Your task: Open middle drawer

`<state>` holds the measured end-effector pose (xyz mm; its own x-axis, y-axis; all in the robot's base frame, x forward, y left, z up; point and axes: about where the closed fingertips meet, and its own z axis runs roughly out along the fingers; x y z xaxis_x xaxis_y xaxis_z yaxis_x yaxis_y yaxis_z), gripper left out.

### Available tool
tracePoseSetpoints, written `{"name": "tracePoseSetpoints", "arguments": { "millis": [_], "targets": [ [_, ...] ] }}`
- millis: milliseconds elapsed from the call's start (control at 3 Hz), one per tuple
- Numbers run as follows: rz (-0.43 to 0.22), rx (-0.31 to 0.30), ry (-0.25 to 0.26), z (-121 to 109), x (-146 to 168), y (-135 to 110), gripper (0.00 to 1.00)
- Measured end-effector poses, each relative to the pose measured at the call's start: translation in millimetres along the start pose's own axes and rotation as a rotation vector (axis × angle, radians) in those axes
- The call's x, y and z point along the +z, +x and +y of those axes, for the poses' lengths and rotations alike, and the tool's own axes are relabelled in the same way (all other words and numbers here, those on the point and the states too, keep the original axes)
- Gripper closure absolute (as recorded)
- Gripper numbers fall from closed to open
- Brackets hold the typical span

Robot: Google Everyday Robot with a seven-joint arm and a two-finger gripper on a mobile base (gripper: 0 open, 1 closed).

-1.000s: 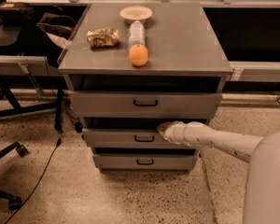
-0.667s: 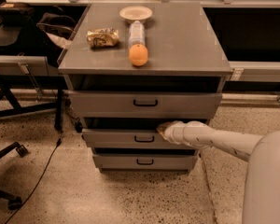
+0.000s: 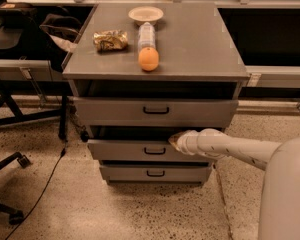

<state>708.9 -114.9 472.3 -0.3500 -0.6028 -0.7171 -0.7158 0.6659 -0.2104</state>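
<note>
The grey metal cabinet (image 3: 200,44) has three drawers. The middle drawer (image 3: 120,151) has a flat grey front and a small black bar handle (image 3: 155,150). Its front stands slightly ahead of the bottom drawer (image 3: 125,173), with a dark gap above it. My gripper (image 3: 175,141) is at the end of the white arm (image 3: 230,148) that comes in from the right. It sits at the middle drawer's top edge, just right of and above the handle. The gripper's tip is visible at the dark gap.
The top drawer (image 3: 115,111) is above the gripper. On the cabinet top lie an orange (image 3: 148,59), a plastic bottle (image 3: 146,34), a white bowl (image 3: 146,14) and a snack bag (image 3: 110,40). A desk and chair legs (image 3: 10,164) stand at the left, with a cable on the floor (image 3: 45,184).
</note>
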Motion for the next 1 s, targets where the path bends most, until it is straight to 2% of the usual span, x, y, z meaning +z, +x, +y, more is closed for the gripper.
{"name": "tracePoseSetpoints", "arguments": {
  "millis": [333,1000],
  "targets": [
    [-0.011,-0.007,0.003,-0.4,0.3,-5.0,1.0],
    [-0.067,-0.023,0.056,-15.1,-2.4,-29.8,1.0]
  ]
}}
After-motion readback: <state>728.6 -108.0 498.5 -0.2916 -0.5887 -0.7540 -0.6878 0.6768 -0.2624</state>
